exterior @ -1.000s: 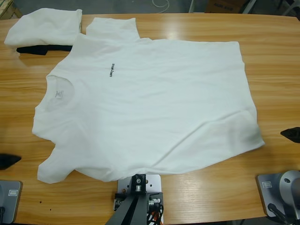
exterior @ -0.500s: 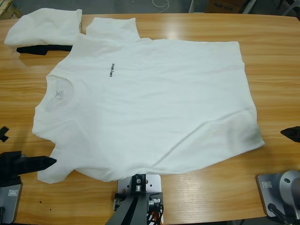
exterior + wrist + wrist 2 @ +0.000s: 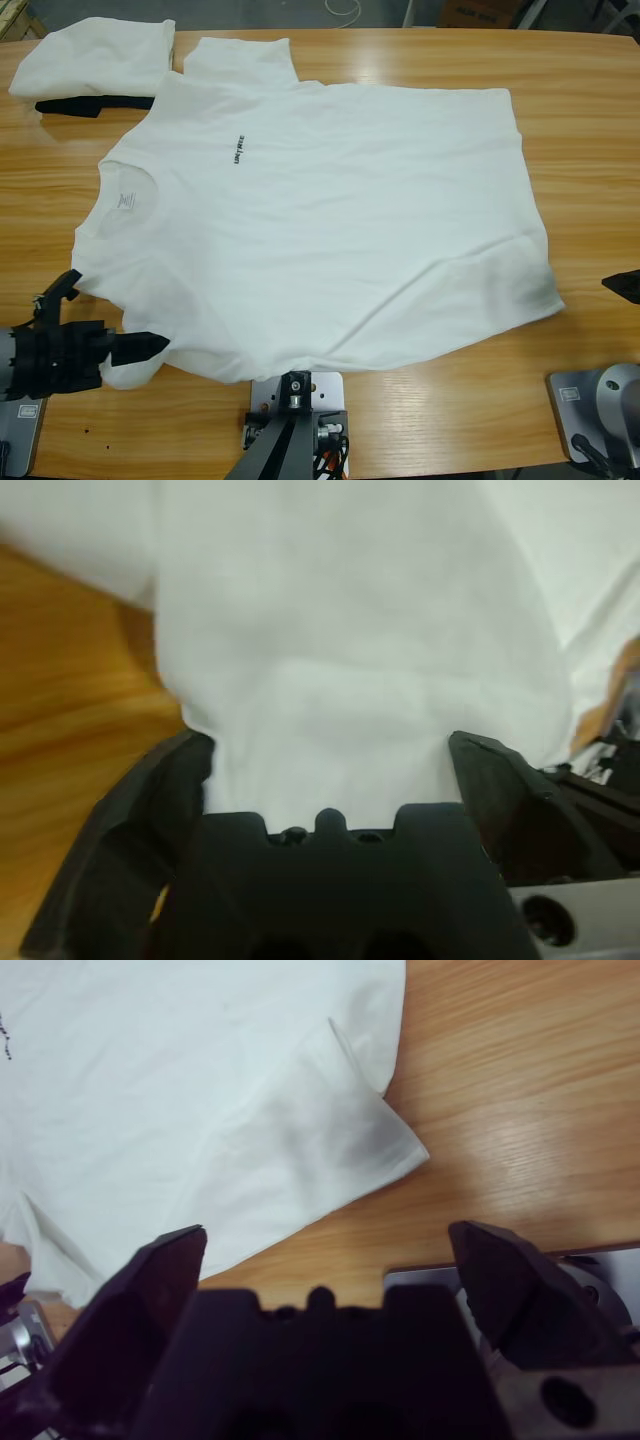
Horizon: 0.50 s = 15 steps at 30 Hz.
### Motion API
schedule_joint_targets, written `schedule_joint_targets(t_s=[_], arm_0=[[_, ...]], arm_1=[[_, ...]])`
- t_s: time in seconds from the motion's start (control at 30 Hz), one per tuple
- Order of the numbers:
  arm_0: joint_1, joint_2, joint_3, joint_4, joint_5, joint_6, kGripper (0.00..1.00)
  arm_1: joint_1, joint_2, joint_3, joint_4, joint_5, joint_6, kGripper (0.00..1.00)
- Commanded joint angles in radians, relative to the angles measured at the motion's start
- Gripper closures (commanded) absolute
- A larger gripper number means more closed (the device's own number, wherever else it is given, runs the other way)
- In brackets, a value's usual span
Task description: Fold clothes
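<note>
Two white shirts on the wooden table (image 3: 580, 130). The main T-shirt (image 3: 330, 220) lies spread flat, face up, across the middle of the table: neck toward the high view's left, hem toward its right, small black chest lettering (image 3: 238, 149) visible. A white tag shows inside the collar. The second one is a folded white shirt (image 3: 92, 60) at the far left corner, sitting on top of a dark folded garment (image 3: 85, 104) and just beside the spread shirt's upper sleeve.

Left gripper (image 3: 105, 320) is at the near left edge, at the spread shirt's lower sleeve (image 3: 135, 365). Jaws are spread wide. One black jaw tip lies over the sleeve cloth, the other sits near the shoulder edge. The left wrist view shows white fabric filling the gap between the jaws right up to the gripper body, nothing clamped. Left gripper (image 3: 325, 745) has wood grain to one side of it there.

Right gripper (image 3: 325, 1245) also has its jaws wide apart, with nothing between them. It looks down at the shirt's lower hem corner (image 3: 385, 1150), which lies flat on the wood, apart from the jaws. In the high view only a black tip (image 3: 623, 284) shows at the right edge, near that corner but not touching.
</note>
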Motion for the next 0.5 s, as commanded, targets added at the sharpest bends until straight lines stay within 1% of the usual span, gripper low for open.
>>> schedule_joint_targets(t_s=[0.03,0.07,0.1,0.13,0.17,0.2,0.3,0.4,0.5], arm_0=[[-0.058,0.054,0.003,-0.079,-0.02,-0.013,0.53],[-0.059,0.047,0.007,-0.074,-0.021,-0.014,0.626],[-0.059,0.027,0.018,-0.061,-0.02,-0.016,0.643],[-0.059,-0.002,0.03,-0.037,-0.017,-0.016,0.701],[-0.059,-0.035,0.039,-0.012,-0.011,-0.016,0.949],[-0.059,-0.077,0.048,0.004,0.001,-0.012,1.0],[-0.058,-0.214,0.043,0.068,0.047,-0.006,1.0],[-0.041,-0.257,0.001,0.167,0.049,-0.013,1.0],[-0.04,-0.273,-0.053,0.287,0.048,-0.029,1.0]], arm_1=[[0.009,-0.033,0.042,-0.013,0.014,-0.014,0.0],[0.009,-0.035,0.043,-0.013,0.014,-0.015,0.0],[0.009,-0.036,0.043,-0.013,0.014,-0.017,0.0],[0.009,-0.037,0.045,-0.017,0.016,-0.019,0.0],[0.009,-0.036,0.047,-0.022,0.017,-0.022,0.0],[0.009,-0.035,0.049,-0.028,0.018,-0.024,0.0],[0.009,-0.029,0.049,-0.047,0.016,-0.032,0.0],[0.009,-0.019,0.046,-0.051,0.004,-0.015,0.0],[0.009,0.009,0.038,-0.053,0.008,0.039,0.0]])
